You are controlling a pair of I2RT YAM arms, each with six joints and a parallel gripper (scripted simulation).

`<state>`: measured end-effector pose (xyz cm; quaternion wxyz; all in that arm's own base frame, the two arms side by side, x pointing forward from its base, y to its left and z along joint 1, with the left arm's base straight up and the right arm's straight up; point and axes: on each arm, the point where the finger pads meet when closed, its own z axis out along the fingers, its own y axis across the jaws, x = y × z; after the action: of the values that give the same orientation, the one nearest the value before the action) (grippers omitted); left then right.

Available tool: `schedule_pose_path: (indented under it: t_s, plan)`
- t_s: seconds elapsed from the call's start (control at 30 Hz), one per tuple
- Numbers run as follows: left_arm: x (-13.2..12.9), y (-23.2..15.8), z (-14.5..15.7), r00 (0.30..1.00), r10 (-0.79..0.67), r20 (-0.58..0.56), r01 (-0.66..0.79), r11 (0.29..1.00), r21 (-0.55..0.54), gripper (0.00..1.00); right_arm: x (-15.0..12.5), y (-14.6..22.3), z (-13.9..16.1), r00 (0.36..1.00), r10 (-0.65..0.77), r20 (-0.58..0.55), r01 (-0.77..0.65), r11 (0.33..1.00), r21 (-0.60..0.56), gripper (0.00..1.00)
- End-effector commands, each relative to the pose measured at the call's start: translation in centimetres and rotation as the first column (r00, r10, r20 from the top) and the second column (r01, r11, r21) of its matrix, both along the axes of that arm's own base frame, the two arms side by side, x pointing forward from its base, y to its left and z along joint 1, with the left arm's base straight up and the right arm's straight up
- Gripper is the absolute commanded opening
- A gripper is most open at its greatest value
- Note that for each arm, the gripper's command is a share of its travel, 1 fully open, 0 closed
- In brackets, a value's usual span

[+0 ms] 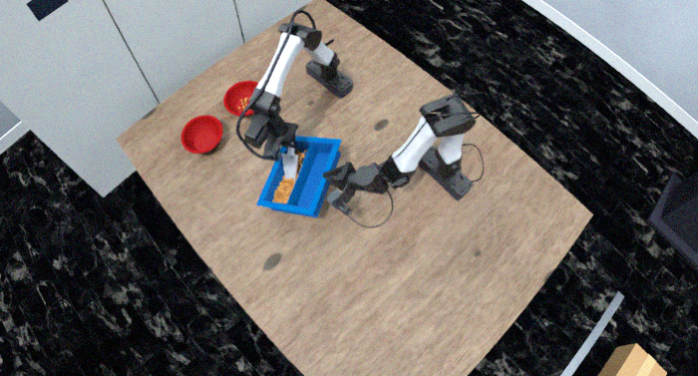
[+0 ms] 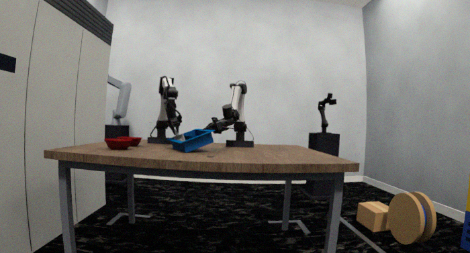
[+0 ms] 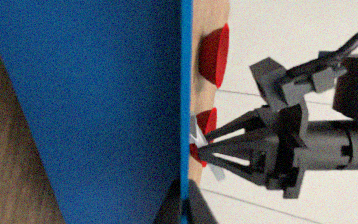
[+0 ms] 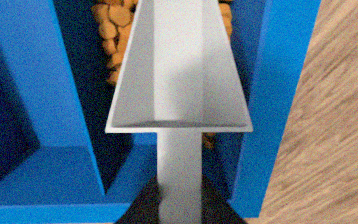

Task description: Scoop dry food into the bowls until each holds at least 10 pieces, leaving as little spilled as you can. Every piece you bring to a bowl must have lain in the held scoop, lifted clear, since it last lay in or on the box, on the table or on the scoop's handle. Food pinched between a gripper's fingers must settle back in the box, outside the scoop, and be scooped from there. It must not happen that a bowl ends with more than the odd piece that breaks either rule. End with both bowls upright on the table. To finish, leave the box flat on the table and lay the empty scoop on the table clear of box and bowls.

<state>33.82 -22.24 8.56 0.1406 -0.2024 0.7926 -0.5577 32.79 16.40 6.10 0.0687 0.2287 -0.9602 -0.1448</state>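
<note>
The blue box (image 1: 314, 178) (image 2: 198, 144) (image 3: 90, 100) (image 4: 280, 75) is tilted, raised on the side at my left gripper (image 1: 326, 175) (image 2: 207, 127) (image 3: 183, 189), which is shut on its wall. Orange food (image 1: 284, 189) (image 4: 120, 17) lies in the narrow compartment. My right gripper (image 1: 288, 145) (image 3: 197, 147) is shut on the handle of the grey scoop (image 1: 290, 165) (image 2: 180, 137) (image 4: 178, 75). The scoop is over that compartment; no food shows on its visible part, and its front is cut off. One red bowl (image 1: 201, 134) (image 2: 117, 143) looks empty. The other red bowl (image 1: 241, 95) (image 2: 134, 141) holds several pieces, partly hidden by my right arm.
Both bowls stand upright on the wooden table (image 1: 379, 282) (image 2: 268, 154), beyond the box toward the pale cabinet (image 1: 189, 23). The box's wide compartment shows no food. My right arm reaches over the table between the bowls and its base.
</note>
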Motion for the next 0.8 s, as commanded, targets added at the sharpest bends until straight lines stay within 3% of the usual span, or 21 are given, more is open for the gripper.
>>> schedule_pose_path:
  t_s: [0.0,0.13,0.17,0.27,0.77]
  plan:
    - [1.4,-0.2,3.8,0.991,-0.006,0.137,0.01,1.0,-0.028,0.0,1.3,0.2,1.7,0.997,-0.012,0.076,0.011,1.0,0.007,0.0]
    - [1.5,-0.2,4.0,0.989,-0.006,0.145,0.011,0.999,-0.03,0.0,1.3,0.2,1.8,0.997,-0.011,0.073,0.011,1.0,0.006,0.0]
    - [1.6,-0.1,4.1,0.989,-0.004,0.147,0.009,0.999,-0.03,0.0,0.4,-0.1,0.3,1.0,0.012,-0.01,-0.012,1.0,0.023,0.0]
    - [1.5,-0.3,4.1,0.989,-0.008,0.147,0.013,0.999,-0.03,0.0,1.0,-0.1,1.9,0.998,-0.012,0.055,0.012,1.0,0.007,0.0]
    - [1.5,-0.3,4.1,0.989,-0.008,0.147,0.013,0.999,-0.03,0.0,1.0,-0.2,1.9,0.999,-0.013,0.053,0.012,1.0,0.007,0.0]
